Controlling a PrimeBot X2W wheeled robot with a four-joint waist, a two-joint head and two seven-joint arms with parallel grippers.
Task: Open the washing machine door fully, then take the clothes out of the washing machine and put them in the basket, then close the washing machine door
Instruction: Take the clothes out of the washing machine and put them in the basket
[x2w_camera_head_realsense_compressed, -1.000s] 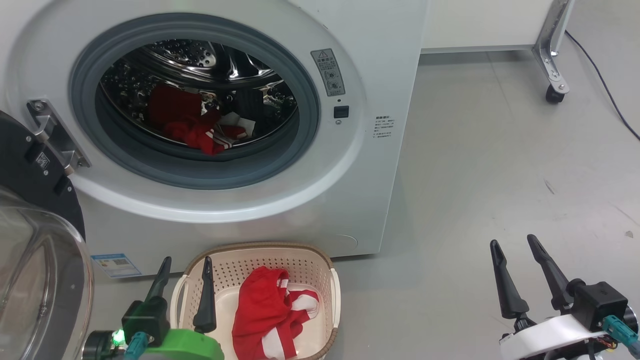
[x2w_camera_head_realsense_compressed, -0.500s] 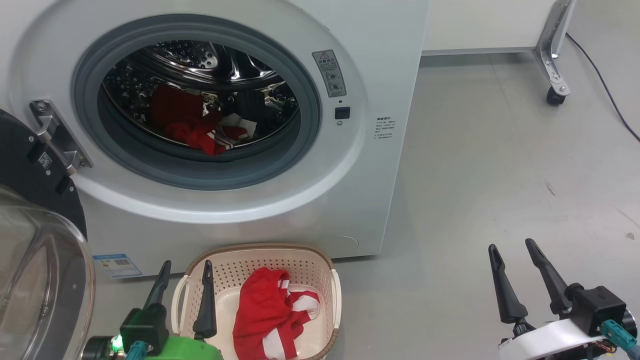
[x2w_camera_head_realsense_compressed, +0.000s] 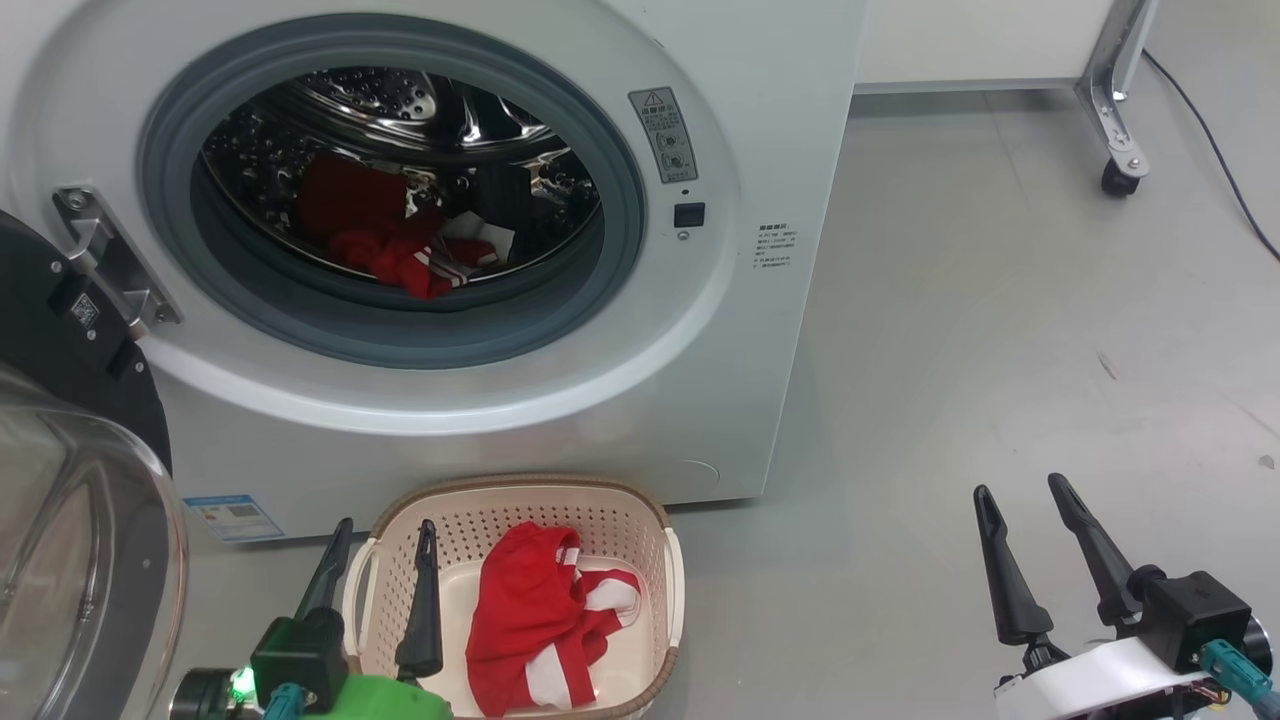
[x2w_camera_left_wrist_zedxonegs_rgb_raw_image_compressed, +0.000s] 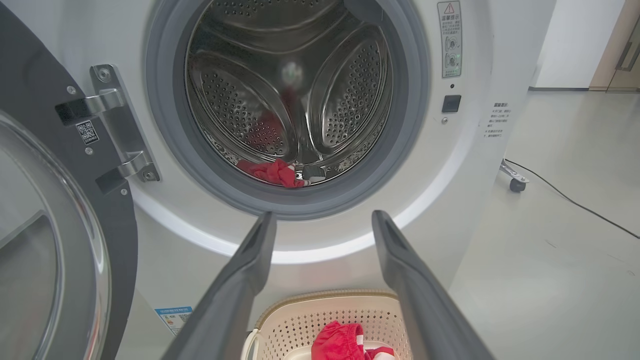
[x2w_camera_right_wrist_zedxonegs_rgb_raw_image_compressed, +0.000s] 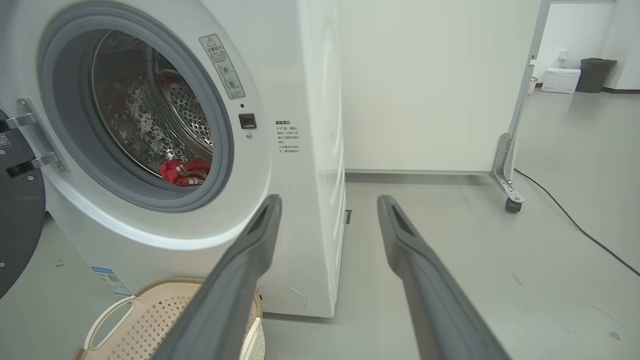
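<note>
Soft, light and limp by the look, the clothes (x2w_camera_head_realsense_compressed: 410, 262) lying at 6 o'clock in the drum (x2w_camera_head_realsense_compressed: 380, 95) want pinching at a bunched red fold; left gripper (x2w_camera_head_realsense_compressed: 385, 521) and right gripper (x2w_camera_head_realsense_compressed: 1018, 484) hold their fingers wide apart, empty.

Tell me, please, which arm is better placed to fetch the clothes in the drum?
Probably the left: the left gripper hangs open by the basket, facing the drum where the clothes lie; the right gripper, also open, points past the washing machine.

The left gripper (x2w_camera_head_realsense_compressed: 386, 525) and the right gripper (x2w_camera_head_realsense_compressed: 1020, 487) sit low, well apart — each points forward, fingers spread wide, empty.
</note>
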